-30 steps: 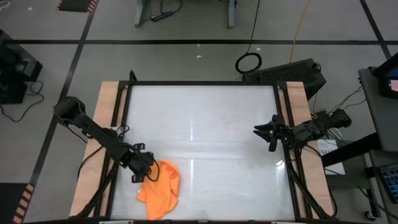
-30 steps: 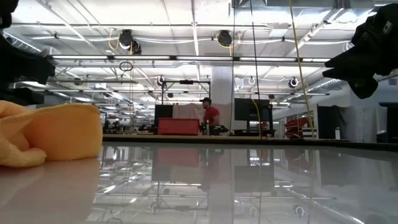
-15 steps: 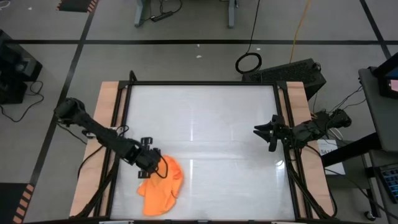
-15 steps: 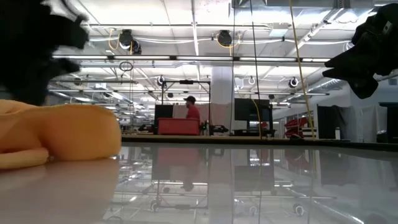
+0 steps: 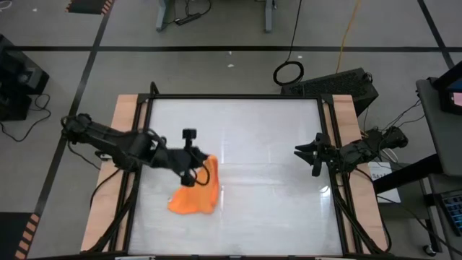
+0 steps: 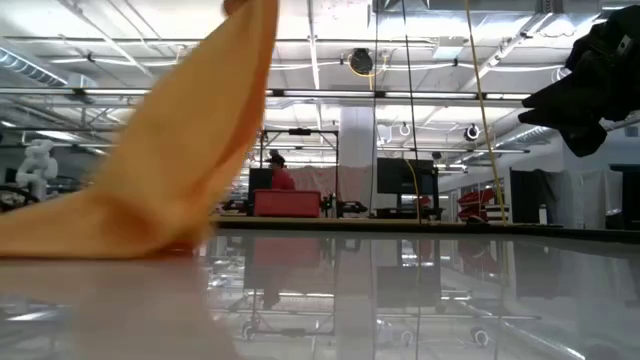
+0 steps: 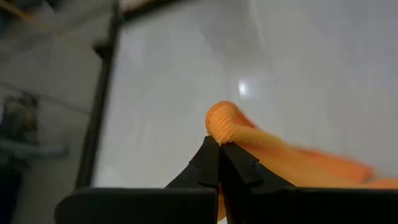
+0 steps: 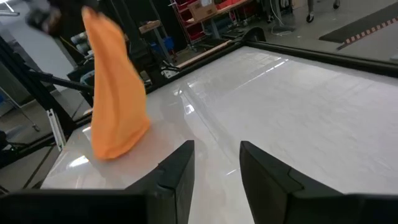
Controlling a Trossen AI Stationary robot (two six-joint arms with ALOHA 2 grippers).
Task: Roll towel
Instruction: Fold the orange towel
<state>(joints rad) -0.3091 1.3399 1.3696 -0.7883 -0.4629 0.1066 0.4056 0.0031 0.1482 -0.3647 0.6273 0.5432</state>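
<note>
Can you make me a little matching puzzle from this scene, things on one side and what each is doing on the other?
Things:
1. towel
2. left gripper
3. right gripper
4. table

States:
A. open, holding nothing, near the table's right edge
B. shut on a corner of cloth
C. glossy and white, reflecting lights
D. orange, lifted at one end, the other end resting on the table

Pairs: 1-D, 2-B, 3-A, 4-C

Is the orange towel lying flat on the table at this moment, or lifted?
Partly lifted. The left tool is shut on one edge of the towel, pulling it up into a peak, while its lower end rests on the table.
</note>
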